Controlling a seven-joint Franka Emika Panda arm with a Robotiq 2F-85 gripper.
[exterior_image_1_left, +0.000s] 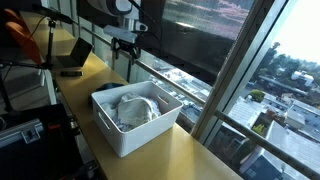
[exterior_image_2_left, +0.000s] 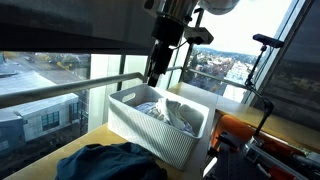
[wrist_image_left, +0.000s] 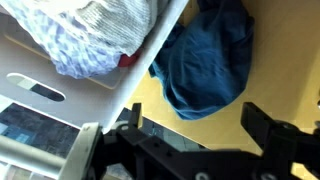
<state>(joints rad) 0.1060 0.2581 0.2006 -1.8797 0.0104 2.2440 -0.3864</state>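
My gripper (wrist_image_left: 197, 125) is open, with nothing between its fingers (wrist_image_left: 262, 122). It hangs above the yellow counter (wrist_image_left: 230, 105), and in both exterior views it is up in the air beside the window (exterior_image_1_left: 125, 42) (exterior_image_2_left: 155, 72). Below it a dark blue cloth (wrist_image_left: 205, 55) lies crumpled on the counter, apart from the fingers. The cloth (exterior_image_2_left: 110, 162) sits just outside the white plastic basket (exterior_image_2_left: 150, 125). The basket (exterior_image_1_left: 120, 135) holds a light blue and white pile of laundry (wrist_image_left: 95, 35) (exterior_image_1_left: 135, 108). A red bit shows under that pile in the wrist view.
Large window panes and a metal rail (exterior_image_2_left: 60, 90) run along the counter's far edge. A dark flat object (exterior_image_1_left: 72, 58) lies on the counter beyond the basket. Black gear on a stand (exterior_image_1_left: 15, 35) and a red-orange item (exterior_image_2_left: 240, 135) stand off the counter.
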